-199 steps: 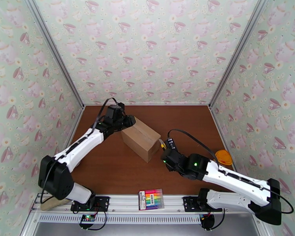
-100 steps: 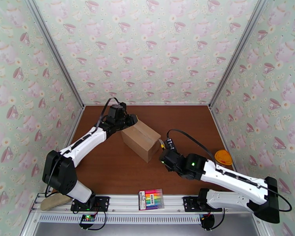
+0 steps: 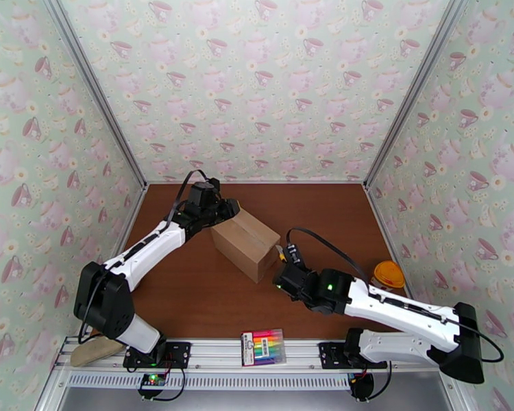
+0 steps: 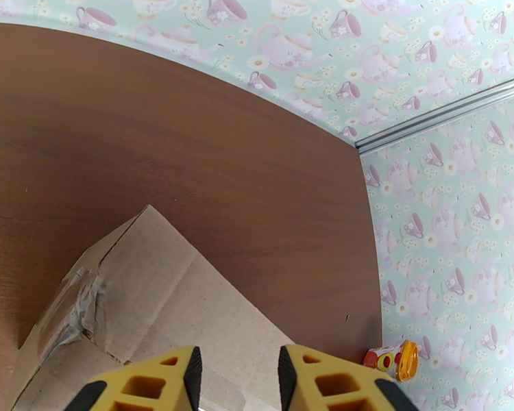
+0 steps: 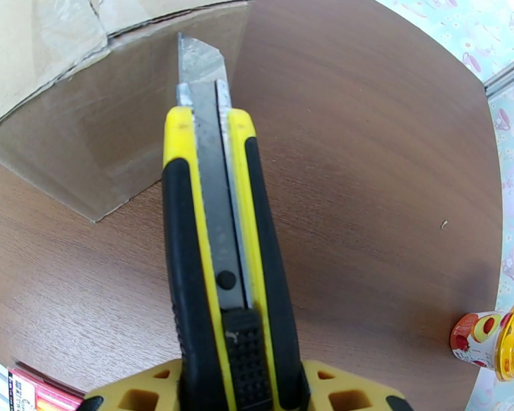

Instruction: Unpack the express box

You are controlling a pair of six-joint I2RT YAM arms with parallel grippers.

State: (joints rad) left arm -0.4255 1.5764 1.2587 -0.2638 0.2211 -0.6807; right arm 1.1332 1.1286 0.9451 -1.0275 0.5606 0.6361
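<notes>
**Bare blade at the box's end wall, box barely steadied**

The express box (image 3: 247, 244) sits mid-table, skewed to the table edges, flaps closed and tape across the top seam. The right gripper (image 3: 283, 263) is clamped on a yellow-and-black utility knife (image 5: 216, 234). Its extended blade (image 5: 199, 59) points at the upper edge of the box's near end, close to the taped corner.

The left gripper (image 4: 236, 378) hangs over the far top corner with its fingers partly spread and nothing clamped between them. Whether the pads actually bear on the cardboard is hard to judge from the wrist view.

Risks from here:
- If the left gripper is not pressing down, the knife's push probably slides or swivels the light box instead of cutting.
- The blade is off the seam line, so a thrust may stab the wall and reach whatever is inside.
- A long exposed blade loaded sideways may snap, or twist in the grip.
- A cut running along the whole seam heads towards the left fingers (image 4: 168, 375).

Against a second ago, the right arm has eased left and brought the knife slightly closer to the box. The left arm's shoulder and elbow have swung and its gripper sits further over the corner. The box itself has not shifted.
</notes>
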